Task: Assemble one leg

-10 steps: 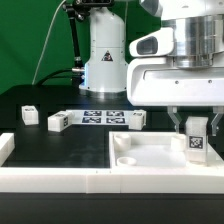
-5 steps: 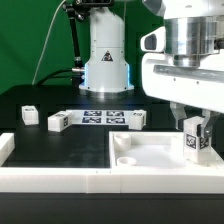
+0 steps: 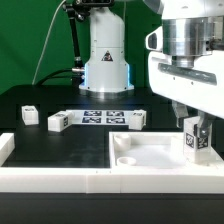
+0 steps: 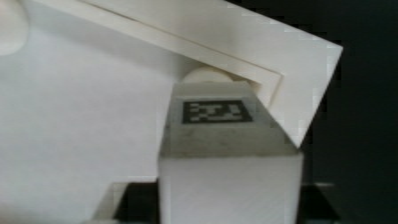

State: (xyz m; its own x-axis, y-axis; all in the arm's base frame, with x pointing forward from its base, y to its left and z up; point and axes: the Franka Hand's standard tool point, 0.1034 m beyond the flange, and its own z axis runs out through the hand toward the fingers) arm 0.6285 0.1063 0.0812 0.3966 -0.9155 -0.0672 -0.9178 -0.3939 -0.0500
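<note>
My gripper [image 3: 196, 128] is shut on a white leg [image 3: 196, 141] and holds it upright over the near right corner of the large white tray-like panel [image 3: 160, 152]. The leg's black-and-white tag faces the exterior camera. In the wrist view the leg [image 4: 224, 150] fills the middle, with its tag on the end and the panel's raised rim corner [image 4: 267, 62] just beyond it. The leg's lower end is close to the panel; I cannot tell whether it touches.
Three more white legs lie on the black table behind the panel: one far left [image 3: 29, 114], one [image 3: 57, 122] beside it, one [image 3: 137, 119] in the middle. The marker board [image 3: 98, 117] lies between them. A white rim piece [image 3: 5, 148] stands at the left edge.
My gripper with the leg has turned in place over the panel's corner. The other parts have not moved.
</note>
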